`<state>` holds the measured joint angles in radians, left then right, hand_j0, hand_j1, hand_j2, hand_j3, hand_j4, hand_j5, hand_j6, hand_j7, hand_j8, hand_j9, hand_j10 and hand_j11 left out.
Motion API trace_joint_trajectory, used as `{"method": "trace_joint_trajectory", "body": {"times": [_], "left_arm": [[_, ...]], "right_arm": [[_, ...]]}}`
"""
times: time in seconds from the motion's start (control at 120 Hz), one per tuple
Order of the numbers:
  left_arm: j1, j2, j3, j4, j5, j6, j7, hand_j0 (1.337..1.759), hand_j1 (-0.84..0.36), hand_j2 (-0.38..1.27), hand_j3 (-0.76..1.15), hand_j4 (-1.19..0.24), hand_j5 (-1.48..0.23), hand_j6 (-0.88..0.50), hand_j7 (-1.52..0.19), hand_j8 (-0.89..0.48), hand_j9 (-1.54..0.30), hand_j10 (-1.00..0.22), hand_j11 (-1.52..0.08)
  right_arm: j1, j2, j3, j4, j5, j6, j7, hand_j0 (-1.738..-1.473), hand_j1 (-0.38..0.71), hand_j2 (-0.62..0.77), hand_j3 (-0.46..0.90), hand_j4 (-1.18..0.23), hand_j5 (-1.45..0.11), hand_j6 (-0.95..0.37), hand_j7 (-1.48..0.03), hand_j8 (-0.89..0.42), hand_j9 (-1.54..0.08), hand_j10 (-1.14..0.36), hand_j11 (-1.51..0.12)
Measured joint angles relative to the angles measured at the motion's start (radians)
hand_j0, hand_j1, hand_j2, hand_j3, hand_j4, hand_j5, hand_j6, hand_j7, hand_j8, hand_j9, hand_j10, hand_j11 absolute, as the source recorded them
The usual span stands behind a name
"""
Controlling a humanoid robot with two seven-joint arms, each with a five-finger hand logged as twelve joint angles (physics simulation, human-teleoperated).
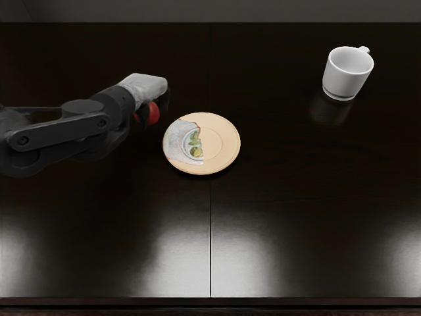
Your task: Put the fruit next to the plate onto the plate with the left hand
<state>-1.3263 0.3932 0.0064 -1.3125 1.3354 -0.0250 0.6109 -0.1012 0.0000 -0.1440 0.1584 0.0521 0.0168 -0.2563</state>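
A tan plate with a printed picture on its left half lies near the middle of the dark table. Just left of it a small red fruit shows under my left hand, whose arm reaches in from the left edge. The hand sits on top of the fruit and hides most of it. Its fingers are hidden from this angle, so the grasp cannot be judged. The fruit is off the plate, a short way from its left rim.
A white cup stands upright at the back right of the table. The dark table top stretches wide in front of the plate, with a seam running down its middle.
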Motion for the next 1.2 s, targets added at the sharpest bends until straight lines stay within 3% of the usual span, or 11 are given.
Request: {"method": "trace_joint_trajectory", "body": {"times": [0.075,0.267,0.742,0.875,1.033,1.133,1.2], "left_arm": [[-0.008,-0.033,-0.013,-0.019,-0.002,-0.002,0.000,1.657,-0.35,0.62,0.00,-0.68,-0.96,-0.52,-0.94,-0.44,-0.92,-0.64,-0.92],[-0.011,-0.118,-0.042,-0.037,-0.005,-0.007,0.000,1.657,-0.34,0.60,0.00,-0.67,-0.96,-0.54,-0.92,-0.46,-0.92,-0.64,-0.91],[0.062,-0.109,-0.028,-0.024,0.002,-0.041,0.000,1.657,-0.30,0.56,0.00,-0.66,-0.90,-0.59,-0.89,-0.51,-0.88,-0.67,-0.88],[0.062,-0.111,-0.040,-0.024,0.001,-0.030,0.000,1.658,-0.09,0.32,0.00,-0.43,-0.58,-0.40,-0.58,-0.35,-0.57,-0.44,-0.57],[0.056,-0.107,-0.053,-0.027,-0.014,-0.029,0.000,1.658,0.11,0.15,0.00,-0.23,-0.31,-0.21,-0.31,-0.19,-0.30,-0.23,-0.30],[0.024,-0.057,-0.113,-0.037,-0.186,-0.107,0.000,1.658,0.19,0.10,0.00,-0.15,-0.20,-0.14,-0.20,-0.13,-0.20,-0.15,-0.20],[0.034,0.055,-0.218,-0.055,-0.364,-0.250,0.000,1.658,0.23,0.07,0.00,-0.12,-0.15,-0.11,-0.15,-0.10,-0.15,-0.12,-0.15]], "right_arm": [[0.000,0.000,0.000,0.000,0.000,0.000,0.000,-1.658,-0.35,0.00,0.00,0.00,0.00,0.00,0.00,0.00,0.00,0.00,0.00],[0.000,0.000,0.000,0.000,0.000,0.000,0.000,-1.658,-0.35,0.00,0.00,0.00,0.00,0.00,0.00,0.00,0.00,0.00,0.00],[0.000,0.000,0.000,0.000,0.000,0.000,0.000,-1.658,-0.35,0.00,0.00,0.00,0.00,0.00,0.00,0.00,0.00,0.00,0.00],[0.000,0.000,0.000,0.000,0.000,0.000,0.000,-1.658,-0.35,0.00,0.00,0.00,0.00,0.00,0.00,0.00,0.00,0.00,0.00],[0.000,0.000,0.000,0.000,0.000,0.000,0.000,-1.658,-0.35,0.00,0.00,0.00,0.00,0.00,0.00,0.00,0.00,0.00,0.00],[0.000,0.000,0.000,0.000,0.000,0.000,0.000,-1.658,-0.35,0.00,0.00,0.00,0.00,0.00,0.00,0.00,0.00,0.00,0.00],[0.000,0.000,0.000,0.000,0.000,0.000,0.000,-1.658,-0.35,0.00,0.00,0.00,0.00,0.00,0.00,0.00,0.00,0.00,0.00]]}}
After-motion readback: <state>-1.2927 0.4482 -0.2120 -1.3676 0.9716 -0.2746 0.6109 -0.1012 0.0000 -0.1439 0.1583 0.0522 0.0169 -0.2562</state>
